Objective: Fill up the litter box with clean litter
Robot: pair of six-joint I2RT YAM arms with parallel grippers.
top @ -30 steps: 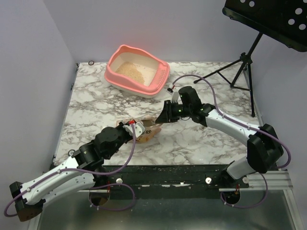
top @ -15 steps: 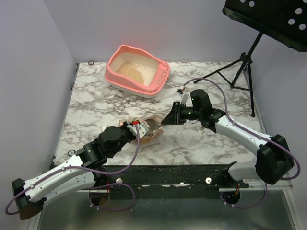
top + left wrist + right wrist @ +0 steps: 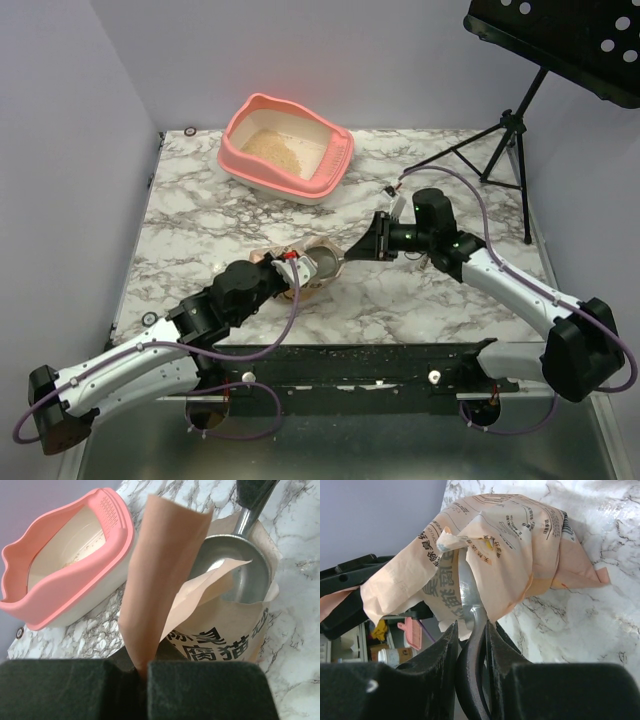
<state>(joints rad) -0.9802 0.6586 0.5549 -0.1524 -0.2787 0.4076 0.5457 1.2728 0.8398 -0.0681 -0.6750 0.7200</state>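
If the flap point(image 3: 160, 570) slips, we may tip the bag point(image 3: 225, 630).
Our left gripper point(image 3: 142, 667) pinches it; right gripper point(image 3: 471, 640) clamps the scoop handle point(image 3: 471, 680).

The paper bag point(image 3: 220, 622) bears bold black Chinese characters, including 腐猫.

Matt creased paper bag point(image 3: 220, 625), shiny smooth metal scoop point(image 3: 237, 567), glossy plastic litter box point(image 3: 75, 597)
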